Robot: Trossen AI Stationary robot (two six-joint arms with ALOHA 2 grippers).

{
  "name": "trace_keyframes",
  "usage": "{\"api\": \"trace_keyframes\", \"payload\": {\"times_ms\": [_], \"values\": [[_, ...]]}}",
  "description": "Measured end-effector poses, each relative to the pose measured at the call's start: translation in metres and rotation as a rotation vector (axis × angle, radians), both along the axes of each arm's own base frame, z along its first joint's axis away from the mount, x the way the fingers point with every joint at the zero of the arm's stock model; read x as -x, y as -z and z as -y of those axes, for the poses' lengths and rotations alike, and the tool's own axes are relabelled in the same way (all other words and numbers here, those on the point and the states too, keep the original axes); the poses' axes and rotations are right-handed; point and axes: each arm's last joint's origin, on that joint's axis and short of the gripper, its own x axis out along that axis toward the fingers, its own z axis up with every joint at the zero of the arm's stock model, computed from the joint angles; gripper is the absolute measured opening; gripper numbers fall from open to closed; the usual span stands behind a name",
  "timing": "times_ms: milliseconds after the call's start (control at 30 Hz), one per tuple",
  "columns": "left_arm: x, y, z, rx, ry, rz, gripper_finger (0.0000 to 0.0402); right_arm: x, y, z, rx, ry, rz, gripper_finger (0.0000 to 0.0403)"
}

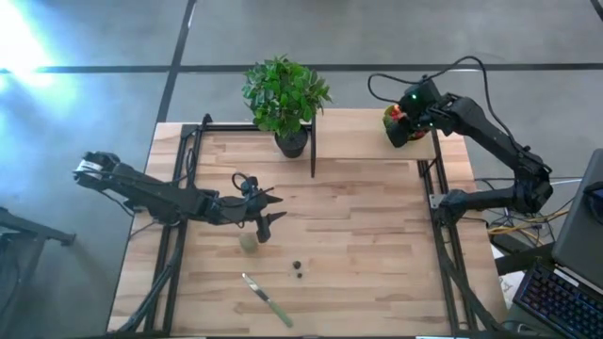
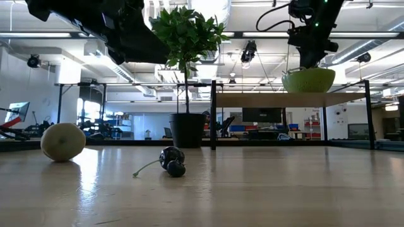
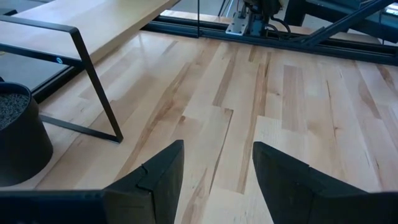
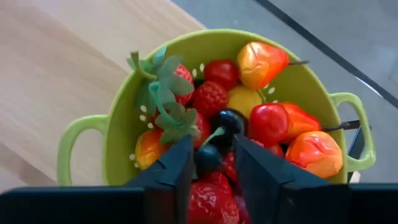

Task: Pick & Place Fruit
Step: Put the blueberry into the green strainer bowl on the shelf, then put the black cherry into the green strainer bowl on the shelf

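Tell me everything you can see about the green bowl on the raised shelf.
The green bowl is lime green and round, plastic-looking, with two loop handles. It sits upright on the raised wooden shelf at the table's far right. It is heaped with toy fruit: red, orange, yellow and dark pieces. The right gripper hangs just above the heap, jaws slightly apart.

Fruit (image 4: 249,118) heaped in bowl (image 4: 124,149); kiwi (image 1: 248,242) on table

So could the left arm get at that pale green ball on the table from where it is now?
Probably yes. The left gripper hangs open well above and beside the pale green ball, with only bare table between them. The dark berries and knife lie farther off.
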Motion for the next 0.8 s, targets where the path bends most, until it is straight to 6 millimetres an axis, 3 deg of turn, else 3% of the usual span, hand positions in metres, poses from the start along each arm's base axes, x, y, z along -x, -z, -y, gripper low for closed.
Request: {"api": "trace_keyframes", "payload": {"times_ms": [333, 433, 600, 800], "values": [[0.000, 0.000, 0.000, 0.000, 0.000, 0.000, 0.0197, 0.000, -0.019, 0.000, 0.048, -0.013, 0.057, 0.0193], [0.000, 0.000, 0.000, 0.000, 0.000, 0.000, 0.0197, -0.003, -0.022, -0.005, 0.016, -0.103, 0.111, 0.0205], [0.000, 0.000, 0.000, 0.000, 0.000, 0.000, 0.0197, -0.017, -0.029, -0.013, 0.021, -0.237, 0.214, 0.0198], [0.000, 0.000, 0.000, 0.000, 0.000, 0.000, 0.0197, -0.040, -0.039, -0.038, 0.090, -0.401, 0.301, 0.0168]]}}
